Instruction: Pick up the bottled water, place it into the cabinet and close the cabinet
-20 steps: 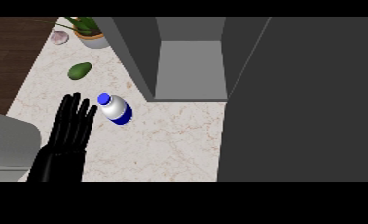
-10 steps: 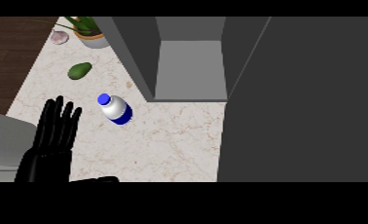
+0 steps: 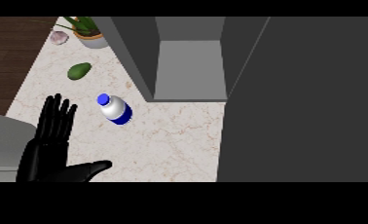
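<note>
The bottled water (image 3: 114, 110), white with a blue cap and blue band, stands on the marble counter (image 3: 173, 145) just left of the cabinet's front. The grey cabinet (image 3: 191, 67) stands open, its inside bare, and its wide dark door (image 3: 302, 101) is swung out along the right. My left hand (image 3: 46, 162) shows at the lower left, open with fingers pointing up and thumb spread out, a little to the left of and below the bottle, not touching it. My right hand is not visible.
A green avocado (image 3: 79, 70) lies further back on the counter. A potted plant (image 3: 87, 33) and a small pinkish bulb (image 3: 59, 37) sit at the back left corner. A grey block (image 3: 10, 140) borders the left edge.
My left hand has drawn back to the left, away from the bottle, and its thumb now shows spread. The bottle and cabinet have not moved.
</note>
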Tool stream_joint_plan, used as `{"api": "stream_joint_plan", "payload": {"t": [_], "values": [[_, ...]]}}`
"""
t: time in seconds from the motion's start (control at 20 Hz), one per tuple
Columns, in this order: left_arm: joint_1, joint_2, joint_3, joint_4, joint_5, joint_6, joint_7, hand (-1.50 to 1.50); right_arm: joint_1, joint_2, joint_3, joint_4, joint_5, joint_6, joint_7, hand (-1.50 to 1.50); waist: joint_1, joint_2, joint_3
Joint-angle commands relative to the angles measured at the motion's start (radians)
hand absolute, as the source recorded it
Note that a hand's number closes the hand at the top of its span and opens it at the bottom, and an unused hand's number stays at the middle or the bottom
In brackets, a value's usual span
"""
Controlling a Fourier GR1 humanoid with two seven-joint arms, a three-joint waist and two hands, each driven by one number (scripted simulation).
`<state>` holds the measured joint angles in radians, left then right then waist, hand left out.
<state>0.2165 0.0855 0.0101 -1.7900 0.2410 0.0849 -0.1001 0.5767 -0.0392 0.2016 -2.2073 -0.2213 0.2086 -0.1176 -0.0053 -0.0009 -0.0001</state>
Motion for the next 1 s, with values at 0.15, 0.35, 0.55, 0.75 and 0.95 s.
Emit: {"api": "stream_joint_plan", "payload": {"t": [0.15,0.35,0.55,0.75,0.95], "values": [[-0.075,0.047,0.085,0.194,0.009,-0.070,-0.064,-1.50,0.058,-0.011,0.042,-0.080,0.000,0.000,0.026,-1.50,0.000,0.000,0.000],[-0.186,0.046,0.109,0.378,-0.011,-0.079,-0.125,-1.50,0.072,-0.018,0.013,-0.047,-0.010,0.026,-0.042,-1.50,-0.004,0.000,0.000],[-0.223,0.085,0.158,0.486,0.044,-0.148,-0.114,-1.50,-0.028,0.008,0.026,0.044,0.016,-0.003,-0.031,-1.50,0.000,0.001,0.000],[-0.321,0.063,0.189,0.655,0.037,-0.121,-0.163,-1.50,0.167,-0.030,0.062,-0.055,0.014,0.056,-0.105,-1.50,-0.011,0.000,0.000],[-0.375,0.109,0.255,0.880,0.072,-0.224,-0.282,-1.50,0.105,-0.036,0.039,-0.041,-0.027,0.050,-0.067,-1.50,-0.011,0.003,-0.001]]}}
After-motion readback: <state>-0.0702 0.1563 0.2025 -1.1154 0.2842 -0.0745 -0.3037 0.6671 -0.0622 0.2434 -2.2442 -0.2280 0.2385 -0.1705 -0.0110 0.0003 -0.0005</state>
